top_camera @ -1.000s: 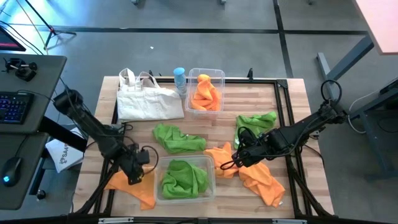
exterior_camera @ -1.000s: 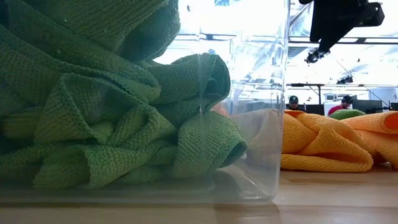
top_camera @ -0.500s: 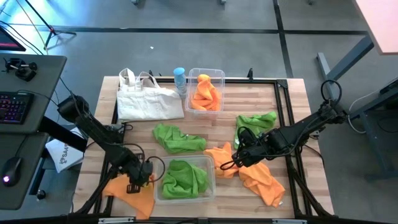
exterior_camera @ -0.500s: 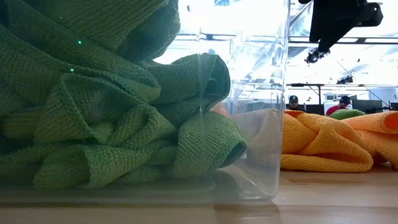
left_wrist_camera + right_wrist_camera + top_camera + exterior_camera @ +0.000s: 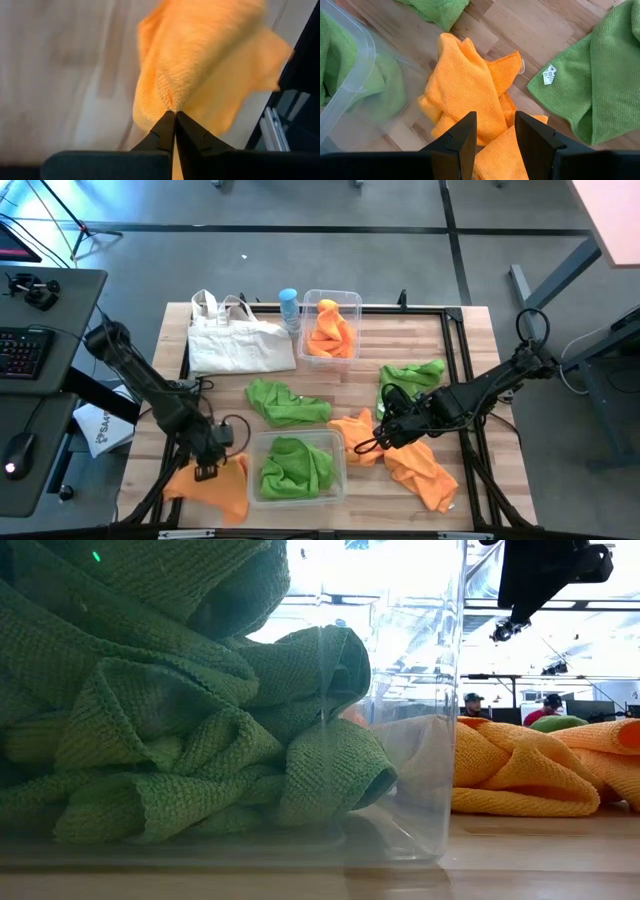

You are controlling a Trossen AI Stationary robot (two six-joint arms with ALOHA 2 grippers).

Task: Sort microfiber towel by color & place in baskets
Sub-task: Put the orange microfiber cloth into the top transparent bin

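left gripper (image 5: pixel 207 467) has just snapped shut, fingers pinching orange towel (image 5: pixel 210 485) left of green-filled basket (image 5: pixel 297 466); grasp made, lift toward orange basket (image 5: pixel 331 326) likely next. right gripper (image 5: pixel 381 433) fingers apart, hovering over orange towels right of that basket.

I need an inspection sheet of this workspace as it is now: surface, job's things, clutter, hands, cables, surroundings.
Surface: wooden table, bare planks between the cloths.
Job's things: near basket holds green towels; far basket holds an orange towel. Loose on the table: two green towels, orange towels, corner orange towel.
Clutter: white tote bag; blue-capped bottle.
Hands: left hand shut on the corner orange towel; right hand open above the orange towels.
Cables: black loops at both wrists.
Surroundings: desk with keyboard; people far behind.
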